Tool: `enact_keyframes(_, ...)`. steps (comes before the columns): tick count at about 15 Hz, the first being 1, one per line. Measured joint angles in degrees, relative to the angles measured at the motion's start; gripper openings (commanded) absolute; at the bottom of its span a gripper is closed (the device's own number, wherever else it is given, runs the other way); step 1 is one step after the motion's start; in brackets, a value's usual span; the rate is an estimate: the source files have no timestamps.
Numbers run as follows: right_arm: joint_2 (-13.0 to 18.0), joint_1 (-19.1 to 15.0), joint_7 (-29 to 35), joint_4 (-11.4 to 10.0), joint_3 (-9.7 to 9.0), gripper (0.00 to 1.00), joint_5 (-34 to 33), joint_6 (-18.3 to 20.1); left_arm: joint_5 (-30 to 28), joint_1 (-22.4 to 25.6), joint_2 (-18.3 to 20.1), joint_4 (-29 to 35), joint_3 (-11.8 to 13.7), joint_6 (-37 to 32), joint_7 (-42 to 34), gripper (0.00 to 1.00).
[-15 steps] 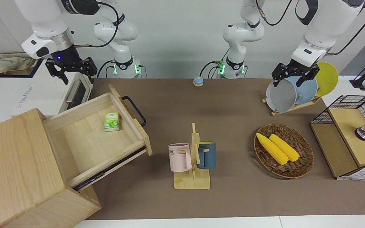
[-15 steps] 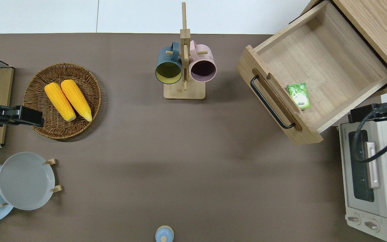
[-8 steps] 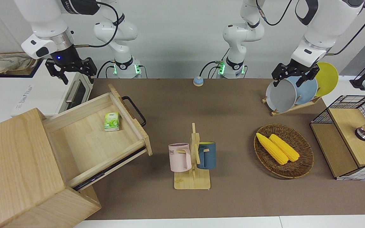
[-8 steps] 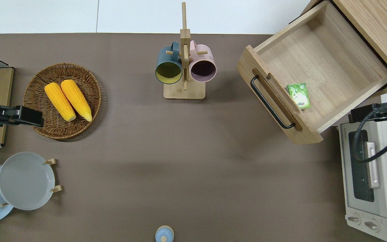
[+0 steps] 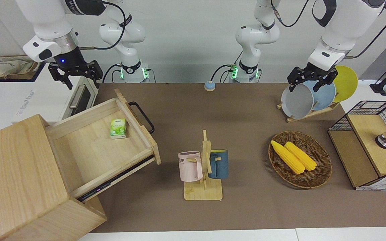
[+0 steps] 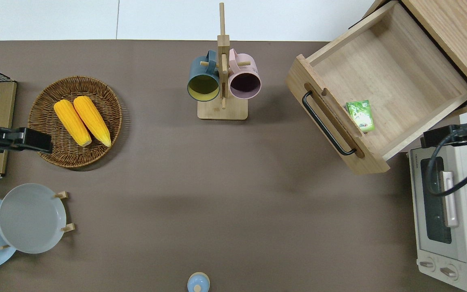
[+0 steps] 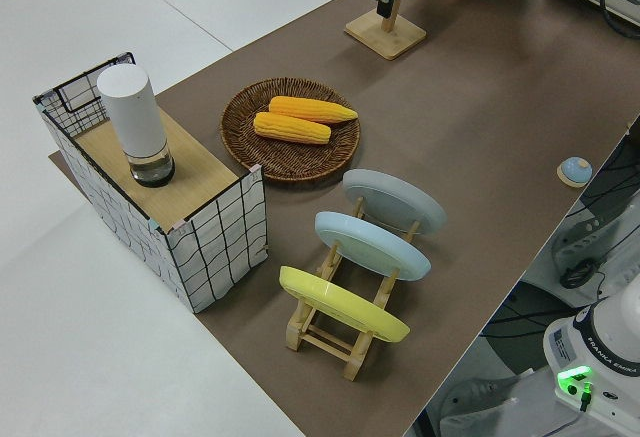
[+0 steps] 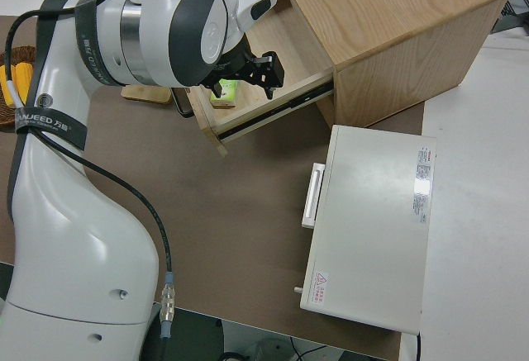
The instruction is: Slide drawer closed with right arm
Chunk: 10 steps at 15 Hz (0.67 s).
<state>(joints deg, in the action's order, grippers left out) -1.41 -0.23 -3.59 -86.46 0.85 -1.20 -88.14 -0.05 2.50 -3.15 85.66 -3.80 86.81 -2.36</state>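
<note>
Drawer: you see the drawer point(image 5: 102, 140) pulled far out of its cabinet point(image 5: 22, 180), black handle point(image 5: 142, 116) on its front untouched, at the right arm's end of the surface point(image 5: 246, 207).
Inside the drawer: a small green carton point(image 5: 118, 128) lies just inside the front panel.
Right gripper: your right gripper point(image 5: 75, 75) hangs over the white oven point(image 6: 448, 219) beside the drawer, fingers spread, holding nothing.
Left arm: parked.
Beside the drawer: the mug rack point(image 5: 203, 167) stands toward the surface's middle.
</note>
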Motion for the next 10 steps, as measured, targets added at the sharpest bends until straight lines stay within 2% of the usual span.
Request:
enact_keyframes(4, -0.1, 0.0, -0.1, 0.0, 0.00, 0.108, 0.0, 0.0, 0.0, 0.0, 0.0, 0.0, 0.0, 0.0, 0.0, 0.99)
enact_keyframes(5, -0.1, 0.0, -0.1, 0.0, 0.01, 0.001, 0.0, 0.0, 0.0, 0.0, 0.0, 0.0, 0.0, 0.0, 0.0, 0.99)
enact_keyframes(10, -0.2, 0.0, -0.1, 0.0, 0.02, 0.000, 0.0, 0.0, 0.0, 0.0, 0.0, 0.0, 0.0, 0.0, 0.0, 0.99)
